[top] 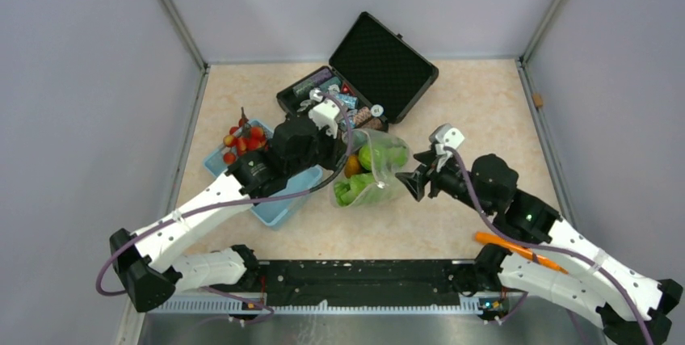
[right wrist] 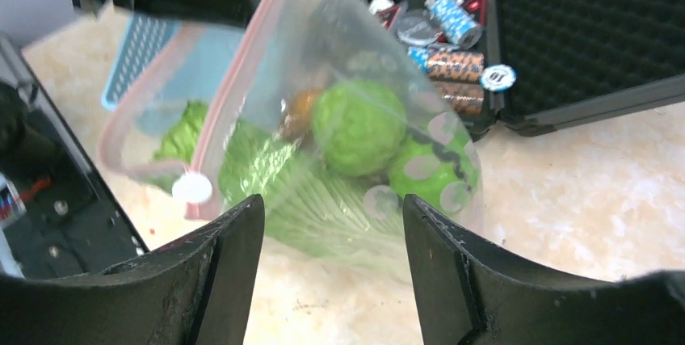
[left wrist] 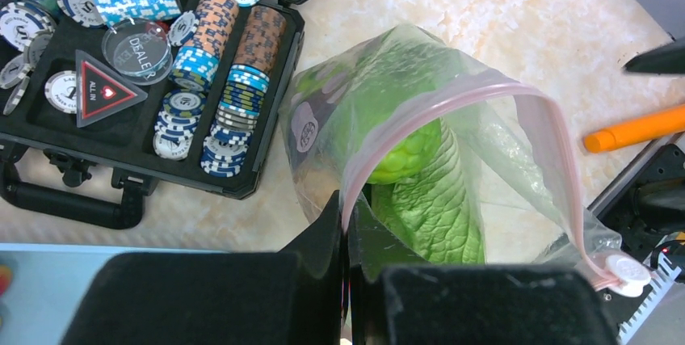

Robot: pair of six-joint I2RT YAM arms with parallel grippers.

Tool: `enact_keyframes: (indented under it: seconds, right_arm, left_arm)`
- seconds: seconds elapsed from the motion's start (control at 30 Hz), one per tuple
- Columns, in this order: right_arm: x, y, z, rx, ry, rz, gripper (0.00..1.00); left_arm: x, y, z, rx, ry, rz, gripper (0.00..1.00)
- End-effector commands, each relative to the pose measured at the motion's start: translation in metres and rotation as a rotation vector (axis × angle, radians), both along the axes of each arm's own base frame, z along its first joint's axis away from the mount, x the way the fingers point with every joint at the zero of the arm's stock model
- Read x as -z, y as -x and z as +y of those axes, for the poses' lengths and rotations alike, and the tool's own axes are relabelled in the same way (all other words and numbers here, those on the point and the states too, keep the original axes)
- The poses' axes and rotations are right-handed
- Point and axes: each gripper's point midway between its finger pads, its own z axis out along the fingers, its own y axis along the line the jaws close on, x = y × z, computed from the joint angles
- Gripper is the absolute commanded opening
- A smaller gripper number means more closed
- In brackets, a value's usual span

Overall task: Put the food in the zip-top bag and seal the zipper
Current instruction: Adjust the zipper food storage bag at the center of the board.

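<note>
The zip-top bag [top: 373, 169] lies mid-table, mouth held up, with green food inside. In the left wrist view my left gripper [left wrist: 349, 209] is shut on the pink zipper [left wrist: 485, 90] at one end of the mouth; a leafy white-green vegetable [left wrist: 436, 208] shows through the opening. The white slider [left wrist: 626, 268] sits at the strip's other end. My right gripper [right wrist: 331, 204] is open, just short of the bag [right wrist: 355, 143], nothing between its fingers. Through the plastic I see a green leafy ball [right wrist: 358, 125], a green apple [right wrist: 428, 171] and an orange [right wrist: 303, 111]. Red cherry tomatoes [top: 242, 141] lie in the basket.
A light blue basket [top: 275, 214] sits under the left arm. An open black case [top: 363, 78] of poker chips stands just behind the bag. An orange stick-shaped object [top: 517, 250] lies by the right arm's base. Grey walls close in the table.
</note>
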Motion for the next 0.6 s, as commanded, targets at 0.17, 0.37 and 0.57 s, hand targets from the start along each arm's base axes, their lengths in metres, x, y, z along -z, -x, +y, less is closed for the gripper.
enact_keyframes:
  seconds: [0.17, 0.37, 0.57]
  right_arm:
    - [0.01, 0.044, 0.036, -0.414, 0.024, -0.257, 0.6]
    - [0.017, 0.041, 0.042, -0.443, 0.051, -0.349, 0.6]
    - [0.019, 0.038, 0.051, -0.428, 0.107, -0.573, 0.62]
  left_arm:
    - [-0.032, -0.01, -0.001, -0.028, 0.053, -0.048, 0.0]
    - [-0.033, -0.007, -0.003, -0.023, 0.076, -0.034, 0.0]
    - [-0.036, -0.005, -0.006, -0.014, 0.095, -0.024, 0.0]
